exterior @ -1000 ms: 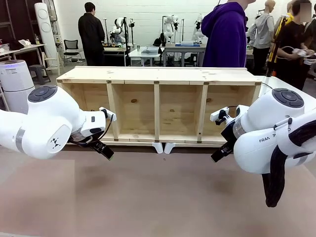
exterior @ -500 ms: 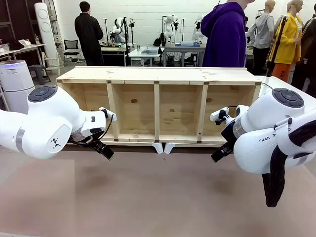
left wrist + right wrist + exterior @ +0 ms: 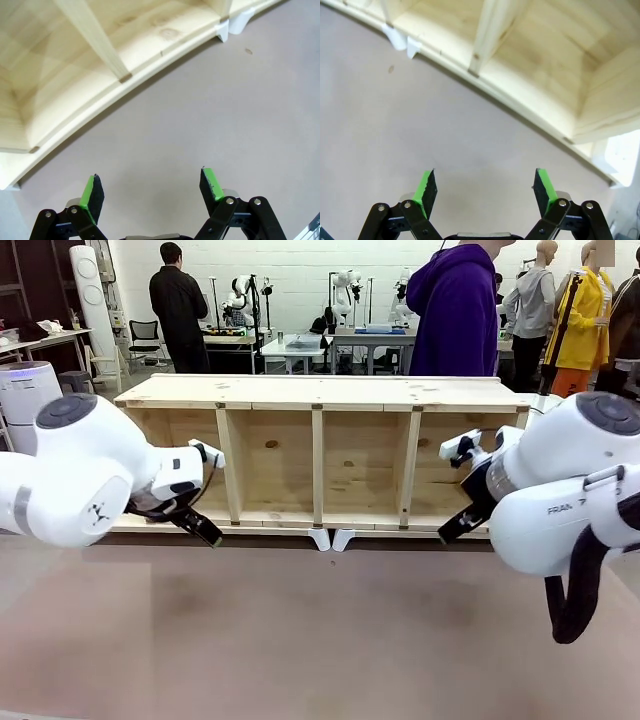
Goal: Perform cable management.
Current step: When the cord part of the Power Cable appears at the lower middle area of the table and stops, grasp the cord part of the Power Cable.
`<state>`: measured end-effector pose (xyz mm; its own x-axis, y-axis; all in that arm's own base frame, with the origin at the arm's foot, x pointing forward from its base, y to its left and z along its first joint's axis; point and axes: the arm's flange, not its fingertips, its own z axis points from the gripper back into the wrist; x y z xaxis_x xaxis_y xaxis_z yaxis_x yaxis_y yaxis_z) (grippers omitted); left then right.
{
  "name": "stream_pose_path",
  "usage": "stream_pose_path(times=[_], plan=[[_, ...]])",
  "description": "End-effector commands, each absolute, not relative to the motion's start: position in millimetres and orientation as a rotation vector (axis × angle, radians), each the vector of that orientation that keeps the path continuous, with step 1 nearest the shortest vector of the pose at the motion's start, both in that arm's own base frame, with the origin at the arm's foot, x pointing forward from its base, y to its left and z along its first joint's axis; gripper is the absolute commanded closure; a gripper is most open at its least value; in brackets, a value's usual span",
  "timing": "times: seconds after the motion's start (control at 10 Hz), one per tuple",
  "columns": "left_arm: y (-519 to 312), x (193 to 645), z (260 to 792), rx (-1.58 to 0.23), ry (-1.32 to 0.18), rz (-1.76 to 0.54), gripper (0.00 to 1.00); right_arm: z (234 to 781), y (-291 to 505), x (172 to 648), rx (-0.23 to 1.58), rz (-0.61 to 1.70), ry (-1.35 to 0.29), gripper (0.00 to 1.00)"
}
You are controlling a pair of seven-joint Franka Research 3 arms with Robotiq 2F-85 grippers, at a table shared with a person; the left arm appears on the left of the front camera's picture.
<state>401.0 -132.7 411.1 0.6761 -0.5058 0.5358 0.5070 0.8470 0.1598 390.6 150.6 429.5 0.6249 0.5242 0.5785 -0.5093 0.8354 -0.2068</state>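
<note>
The cable is out of view. A long wooden shelf point(image 3: 320, 392) with several open compartments lies across the far half of the table. My left gripper point(image 3: 210, 534) hangs just in front of the shelf's left end. It is open over bare table, with nothing between the green pads point(image 3: 91, 192). My right gripper point(image 3: 450, 530) hangs before the shelf's right compartment. It is also open and empty, and its pads point(image 3: 543, 186) are wide apart above the table. The shelf's lower board point(image 3: 100, 100) and an upright point(image 3: 487, 30) lie just ahead of both grippers.
Two small white feet point(image 3: 331, 538) stick out under the middle of the shelf's front edge. A person in a purple hoodie point(image 3: 458, 310) stands behind the shelf at the far side. The brown tabletop point(image 3: 320, 640) stretches wide in front of the shelf.
Both arms have lifted a little and drawn outward, the left one to the left and the right one to the right. Both grippers stay open.
</note>
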Motion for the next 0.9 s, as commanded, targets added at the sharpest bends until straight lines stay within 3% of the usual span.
stream_pose_path(times=[0.0, 0.5, 0.8], plan=[[-96.4, 329.6, 420.9, 0.014, -0.632, -0.531, 0.00, 426.2, 127.1, 294.4, -0.083, 0.524, -0.712, 0.00], [-29.9, 248.0, 425.6, -0.012, -0.754, -0.438, 0.00, 436.2, 91.1, 215.8, -0.133, 0.395, -0.794, 0.00], [-1.7, 218.2, 413.7, -0.015, -0.799, -0.414, 0.00, 423.6, 60.9, 192.0, -0.117, 0.280, -0.815, 0.00]])
